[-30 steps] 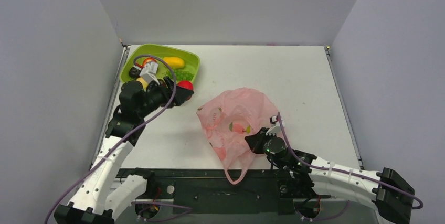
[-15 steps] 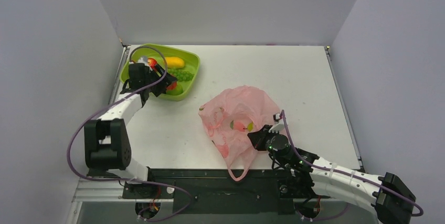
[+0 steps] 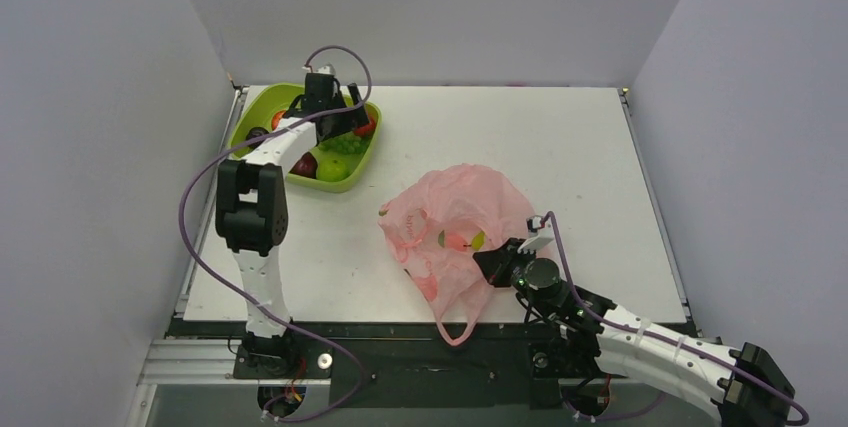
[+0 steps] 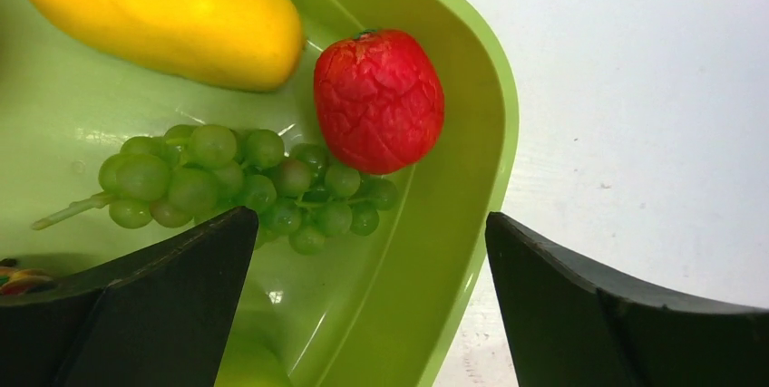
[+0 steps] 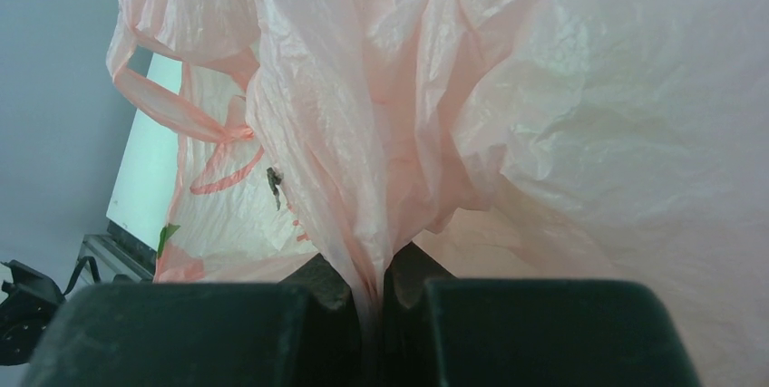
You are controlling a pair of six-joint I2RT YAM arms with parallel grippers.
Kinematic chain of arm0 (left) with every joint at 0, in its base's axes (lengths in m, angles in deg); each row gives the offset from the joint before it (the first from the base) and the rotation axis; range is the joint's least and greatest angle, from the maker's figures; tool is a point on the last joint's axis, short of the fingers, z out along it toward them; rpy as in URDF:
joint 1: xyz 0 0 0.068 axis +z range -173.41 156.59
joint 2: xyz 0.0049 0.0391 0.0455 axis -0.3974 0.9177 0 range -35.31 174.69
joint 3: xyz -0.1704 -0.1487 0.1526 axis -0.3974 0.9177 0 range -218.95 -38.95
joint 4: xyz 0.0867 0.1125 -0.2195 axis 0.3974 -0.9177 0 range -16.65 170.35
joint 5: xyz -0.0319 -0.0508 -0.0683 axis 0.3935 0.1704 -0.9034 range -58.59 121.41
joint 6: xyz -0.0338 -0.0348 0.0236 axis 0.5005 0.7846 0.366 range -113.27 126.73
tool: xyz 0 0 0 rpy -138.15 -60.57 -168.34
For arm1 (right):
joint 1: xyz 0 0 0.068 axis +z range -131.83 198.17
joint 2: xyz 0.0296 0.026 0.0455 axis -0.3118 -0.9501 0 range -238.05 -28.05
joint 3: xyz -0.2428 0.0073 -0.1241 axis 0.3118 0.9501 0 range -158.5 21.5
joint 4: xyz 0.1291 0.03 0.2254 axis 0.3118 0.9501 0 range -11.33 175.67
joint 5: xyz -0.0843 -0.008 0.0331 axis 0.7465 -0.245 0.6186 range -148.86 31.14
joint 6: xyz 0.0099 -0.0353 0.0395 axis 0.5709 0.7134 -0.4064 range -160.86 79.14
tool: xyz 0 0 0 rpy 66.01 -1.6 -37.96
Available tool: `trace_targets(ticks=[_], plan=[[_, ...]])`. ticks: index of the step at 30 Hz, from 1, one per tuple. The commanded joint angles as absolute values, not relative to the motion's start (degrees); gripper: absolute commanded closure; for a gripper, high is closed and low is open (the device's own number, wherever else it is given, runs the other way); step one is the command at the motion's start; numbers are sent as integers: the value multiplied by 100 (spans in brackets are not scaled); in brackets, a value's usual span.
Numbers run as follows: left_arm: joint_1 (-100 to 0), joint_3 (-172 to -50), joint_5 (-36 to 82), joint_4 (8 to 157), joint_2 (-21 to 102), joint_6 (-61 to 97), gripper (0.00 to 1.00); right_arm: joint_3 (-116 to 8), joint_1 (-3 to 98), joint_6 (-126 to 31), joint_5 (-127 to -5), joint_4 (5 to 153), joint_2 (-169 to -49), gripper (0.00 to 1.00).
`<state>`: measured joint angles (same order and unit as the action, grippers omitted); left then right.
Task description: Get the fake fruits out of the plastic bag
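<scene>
The pink plastic bag (image 3: 455, 212) lies crumpled on the table, right of centre. My right gripper (image 3: 497, 265) is at its near right side, shut on a fold of the plastic bag (image 5: 508, 115); the right gripper (image 5: 381, 283) pinches that film between its fingertips. My left gripper (image 3: 345, 122) hovers open over the far right corner of the lime-green tray (image 3: 262, 97). A wrinkled red fake fruit (image 4: 378, 100) lies loose in the tray, beyond the open left gripper (image 4: 370, 224). A dark red apple (image 3: 303, 163) and a green apple (image 3: 328, 171) rest nearer in the tray. Coloured patches show on the bag; fruit or print, I cannot tell.
A yellow mango (image 4: 172, 11) and a bunch of green grapes (image 4: 240, 186) share the tray, whose rim (image 4: 494, 133) borders the white table. Grey walls enclose the table on three sides. The bag's loop handle (image 3: 452, 332) hangs over the near edge.
The left arm swung from the tray's near side to its far right corner, and its jaws opened; the red fruit it carried now lies in the tray. The right gripper kept its pinch.
</scene>
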<state>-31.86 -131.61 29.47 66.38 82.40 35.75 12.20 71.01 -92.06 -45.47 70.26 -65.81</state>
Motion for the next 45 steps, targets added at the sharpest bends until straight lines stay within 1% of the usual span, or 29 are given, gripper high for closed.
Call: trace_targets(ticks=[1,4,6,8,10,12,13,16,19,20,21,22,26,27,30,32,34,36,37,40,43,45], plan=[[-3279,-13644,3810,6007,8307,3015,3,1227,7046,-9160,-4647,6884,-6495,100],[-3336,-13360,3754,6084,7953,2963,3,1227,7039,-9125,-4658,6876,-6573,100],[-3360,-13001,3495,6250,7478,3052,4,1208,7038,-9076,-4663,6856,-6667,100],[-3409,-12530,3201,6442,6895,3201,5,1128,7031,-8984,-4664,6879,-6772,100],[-3479,-11973,2759,6644,6005,3252,5,1014,7025,-8867,-4670,6902,-6889,100],[-3512,-11390,2163,6644,5345,3395,5,862,7010,-8715,-4702,6920,-7040,100],[-3500,-10941,1979,6641,5113,3449,5,725,6993,-8597,-4718,6933,-7115,100],[-3479,-10029,1302,6491,3860,3834,8,222,6956,-8167,-4865,7053,-7639,100],[-3473,-8841,994,6515,2627,4186,8,-270,6930,-7846,-4959,7133,-8141,100],[-3479,-8635,796,6574,1906,4386,8,-527,6918,-7731,-5067,7147,-8410,100],[-3474,-8343,707,6545,1653,4454,8,-674,6894,-7680,-5129,7155,-8556,100],[-3470,-8193,605,6336,1195,4526,7,-964,6878,-7575,-5277,7164,-8846,100],[-3486,-7948,580,5398,62,4638,6,-1996,7121,-7186,-5626,7429,-9923,100],[-3485,-7881,546,5311,-87,4704,6,-2195,7233,-7104,-5596,7507,-10249,100],[-3498,-7439,266,5120,-702,5050,7,-2899,7939,-6798,-5477,7830,-10746,100],[-3518,-7169,58,5107,-967,5252,9,-2883,8289,-6830,-5604,7683,-10909,100],[-3616,-6933,-24,5063,-1186,5445,12,-2517,8396,-7089,-5788,7312,-10906,100],[-3826,-6754,88,4991,-1450,5618,14,-2006,8323,-7491,-5832,6892,-10829,100],[-3918,-6704,235,4978,-1644,5671,15,-1695,8278,-7743,-6065,6546,-10781,100],[-4448,-6497,507,5073,-1883,5720,15,-1336,8130,-8070,-6352,5999,-10778,100],[-4859,-6366,610,5316,-1702,5726,18,-1239,7961,-8313,-6571,5719,-10973,100],[-5294,-6505,754,5270,-1466,5496,18,-1243,7800,-8448,-6711,5583,-11061,100]])
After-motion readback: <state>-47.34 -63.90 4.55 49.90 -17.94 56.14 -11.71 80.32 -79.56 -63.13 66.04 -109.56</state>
